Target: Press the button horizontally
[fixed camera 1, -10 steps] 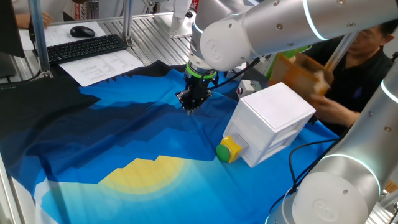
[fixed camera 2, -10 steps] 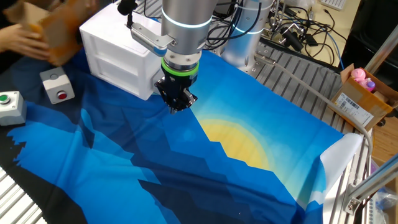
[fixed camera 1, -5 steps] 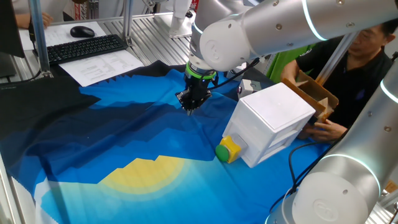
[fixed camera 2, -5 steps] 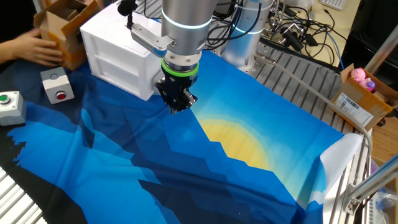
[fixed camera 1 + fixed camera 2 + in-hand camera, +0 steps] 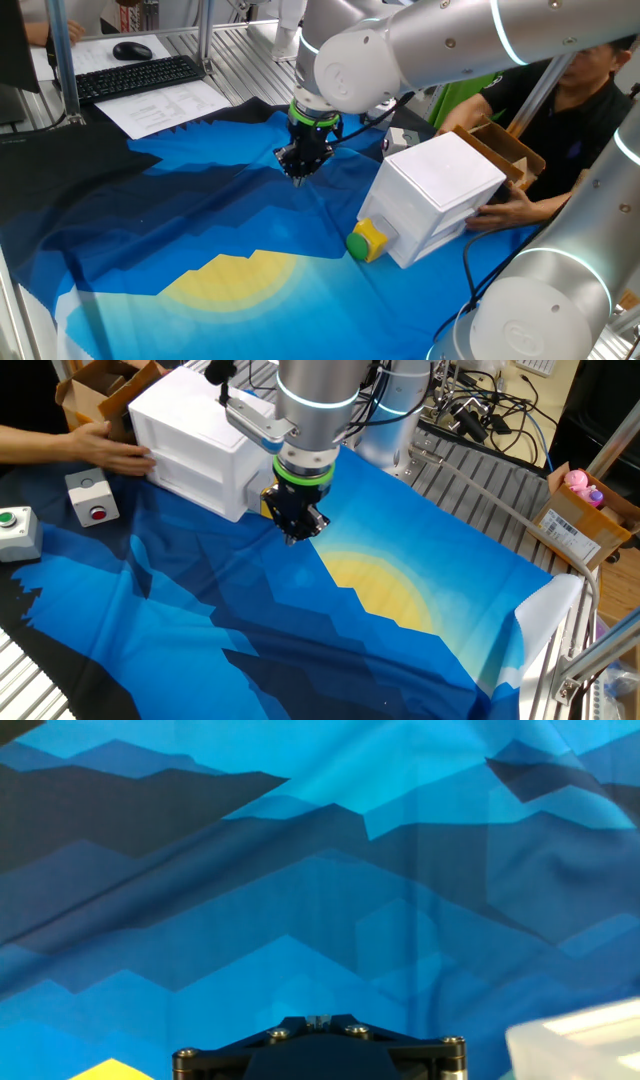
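The green button cap (image 5: 357, 243) sits in a yellow housing (image 5: 374, 237) on the side face of the large white box (image 5: 440, 190), facing left over the blue cloth. My gripper (image 5: 298, 172) points down at the cloth, to the left of and behind the button, well apart from it. In the other fixed view my gripper (image 5: 294, 533) stands in front of the box (image 5: 190, 440) and hides the button cap. In the hand view the fingertips (image 5: 318, 1019) touch each other, shut and empty, and a corner of the white box (image 5: 580, 1035) shows at the lower right.
A person's hand (image 5: 110, 452) rests on the white box beside a cardboard box (image 5: 100, 385). Two small white button boxes, one red (image 5: 91, 497) and one green (image 5: 12, 525), lie at the cloth's edge. A keyboard (image 5: 135, 75) and papers (image 5: 170, 105) lie at the back.
My gripper has shifted a little sideways over the cloth, away from the box's back. The person set the cardboard box down and now has a hand on the white box.
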Robot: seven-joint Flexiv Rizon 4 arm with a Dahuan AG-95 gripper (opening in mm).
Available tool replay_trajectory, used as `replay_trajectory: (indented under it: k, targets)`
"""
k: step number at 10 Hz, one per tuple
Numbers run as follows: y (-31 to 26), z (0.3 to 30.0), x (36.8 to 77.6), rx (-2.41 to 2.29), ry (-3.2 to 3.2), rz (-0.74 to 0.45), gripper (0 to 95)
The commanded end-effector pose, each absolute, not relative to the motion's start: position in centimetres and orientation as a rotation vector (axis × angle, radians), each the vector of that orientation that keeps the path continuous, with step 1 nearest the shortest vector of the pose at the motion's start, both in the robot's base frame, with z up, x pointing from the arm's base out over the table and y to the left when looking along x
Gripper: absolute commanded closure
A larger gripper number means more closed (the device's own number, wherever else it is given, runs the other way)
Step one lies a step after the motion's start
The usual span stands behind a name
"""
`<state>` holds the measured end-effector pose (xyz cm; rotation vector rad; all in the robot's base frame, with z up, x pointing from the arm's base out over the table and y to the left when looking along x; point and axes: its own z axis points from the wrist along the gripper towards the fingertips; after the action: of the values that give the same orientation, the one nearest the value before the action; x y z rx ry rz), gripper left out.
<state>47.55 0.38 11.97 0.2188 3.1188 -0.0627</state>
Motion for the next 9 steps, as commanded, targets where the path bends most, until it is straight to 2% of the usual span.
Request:
replay_trajectory:
  k: [1, 9]
  targets:
    - [1.1, 12.1, 47.5, 0.239, 3.126, -0.063, 95.0]
    - [4.3, 13.1, 46.6, 0.254, 3.153, -0.074, 95.0]
